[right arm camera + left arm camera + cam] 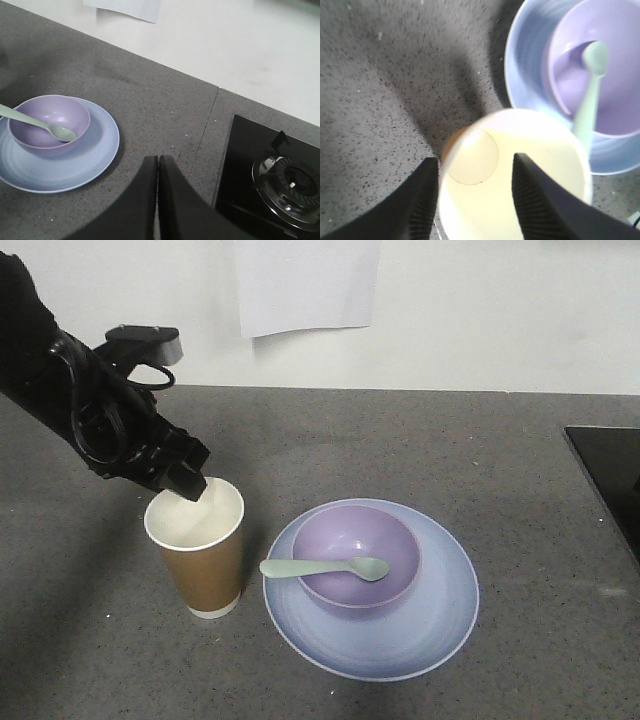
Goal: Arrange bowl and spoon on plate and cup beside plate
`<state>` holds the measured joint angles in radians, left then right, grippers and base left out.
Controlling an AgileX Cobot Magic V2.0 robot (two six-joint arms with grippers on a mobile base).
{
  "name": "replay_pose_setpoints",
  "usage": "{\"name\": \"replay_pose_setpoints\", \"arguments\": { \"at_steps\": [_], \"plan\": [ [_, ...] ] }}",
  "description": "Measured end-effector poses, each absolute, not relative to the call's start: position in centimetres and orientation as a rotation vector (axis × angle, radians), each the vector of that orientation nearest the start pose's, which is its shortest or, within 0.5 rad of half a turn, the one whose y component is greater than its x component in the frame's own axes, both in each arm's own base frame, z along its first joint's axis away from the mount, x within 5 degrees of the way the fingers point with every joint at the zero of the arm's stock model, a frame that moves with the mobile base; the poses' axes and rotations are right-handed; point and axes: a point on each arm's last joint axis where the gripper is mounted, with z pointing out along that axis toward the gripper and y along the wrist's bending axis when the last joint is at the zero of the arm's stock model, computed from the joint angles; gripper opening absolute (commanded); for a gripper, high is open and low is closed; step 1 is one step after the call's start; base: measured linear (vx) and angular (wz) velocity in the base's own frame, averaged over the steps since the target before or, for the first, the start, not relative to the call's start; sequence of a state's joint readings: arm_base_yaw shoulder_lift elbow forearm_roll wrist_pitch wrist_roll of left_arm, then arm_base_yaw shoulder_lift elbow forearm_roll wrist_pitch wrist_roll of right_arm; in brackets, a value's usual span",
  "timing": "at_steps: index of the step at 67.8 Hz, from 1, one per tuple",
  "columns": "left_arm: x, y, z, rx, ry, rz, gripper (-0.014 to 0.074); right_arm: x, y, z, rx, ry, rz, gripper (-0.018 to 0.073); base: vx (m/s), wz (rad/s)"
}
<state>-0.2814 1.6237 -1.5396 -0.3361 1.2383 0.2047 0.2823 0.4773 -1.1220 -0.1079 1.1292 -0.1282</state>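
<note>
The cup (197, 553) stands upright on the bench (420, 440), just beside the plate (372, 590) at its nine o'clock; the bowl (357, 558) sits on the plate with the spoon (325, 568) laid across it. The left gripper (475, 195) straddles the cup's rim, fingers spread, one inside and one outside. Releasing well means lifting straight up without dragging the rim; the right gripper (158, 200) waits pressed together.

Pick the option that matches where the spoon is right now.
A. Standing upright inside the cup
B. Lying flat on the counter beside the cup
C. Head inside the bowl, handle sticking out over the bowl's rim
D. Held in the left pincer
C: the spoon has its oval head resting inside the bowl, with the handle crossing the rim toward the cup; the bowl sits on the plate.
</note>
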Motion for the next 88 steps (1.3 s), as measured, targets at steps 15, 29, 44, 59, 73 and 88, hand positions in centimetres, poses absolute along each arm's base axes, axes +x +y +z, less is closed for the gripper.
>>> {"name": "replay_pose_setpoints", "arguments": {
  "at_steps": [15,29,44,59,73,88],
  "plan": [
    [27.9,-11.0,39.0,0.597,2.576,-0.480,0.0267,2.5,-0.2,43.8,-0.377,1.900,-0.022,-0.0003,0.00,0.00],
    [23.8,-9.2,44.1,0.563,2.325,-0.381,0.0022,2.9,0.0,44.8,-0.330,1.803,0.011,-0.0003,0.00,0.00],
    [19.6,-7.2,45.5,0.480,2.071,-0.296,-0.0008,4.4,0.4,45.1,-0.321,1.794,0.020,-0.0003,0.00,0.00],
    [16.7,-5.9,38.4,0.409,2.007,-0.262,-0.0008,5.9,0.5,45.7,-0.264,1.753,-0.003,-0.0003,0.00,0.00],
    [14.5,-5.1,34.0,0.347,1.939,-0.264,-0.0008,6.2,0.1,45.7,-0.224,1.752,-0.039,-0.0003,0.00,0.00],
    [13.6,-4.7,34.1,0.320,1.863,-0.268,-0.0008,6.2,0.1,45.7,-0.222,1.754,-0.040,-0.0003,0.00,0.00]
  ]
}}
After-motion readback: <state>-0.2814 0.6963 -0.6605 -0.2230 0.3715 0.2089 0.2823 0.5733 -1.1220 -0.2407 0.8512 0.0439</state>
